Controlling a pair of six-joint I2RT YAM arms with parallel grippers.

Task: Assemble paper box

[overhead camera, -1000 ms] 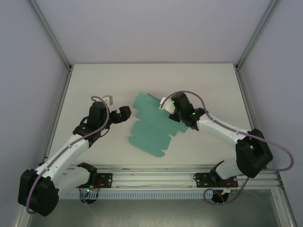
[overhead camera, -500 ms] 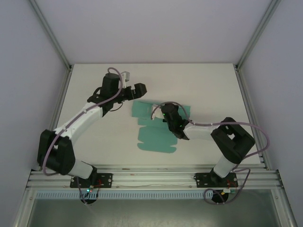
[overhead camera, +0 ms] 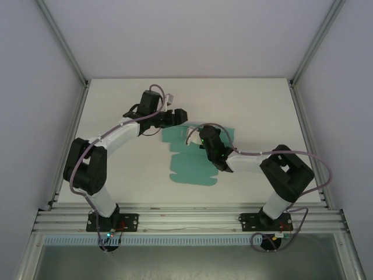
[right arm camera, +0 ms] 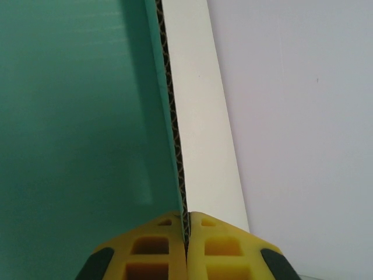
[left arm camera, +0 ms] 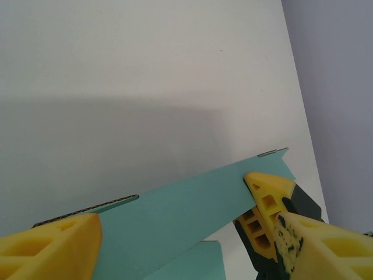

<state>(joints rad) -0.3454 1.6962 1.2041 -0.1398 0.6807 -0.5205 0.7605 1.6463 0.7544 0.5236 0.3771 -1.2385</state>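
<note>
1. Right hand point(right arm camera: 186, 248), mine, is pinched shut on an edge of the paper box point(overhead camera: 189, 169).
2. My left hand point(left arm camera: 169, 204) is open, fingers either side of its far-left flap.
3. It lies mid-way across the table point(overhead camera: 116, 105), between my hands.

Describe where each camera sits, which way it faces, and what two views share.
Top: above and behind the robot, looking down at the table, green card, left arm and right arm.
Left wrist: on that arm, looking past the left gripper, jaws apart, at a card flap.
Right wrist: looks along the card edge pinched in the right gripper.
Shared: all three show the green card.
</note>
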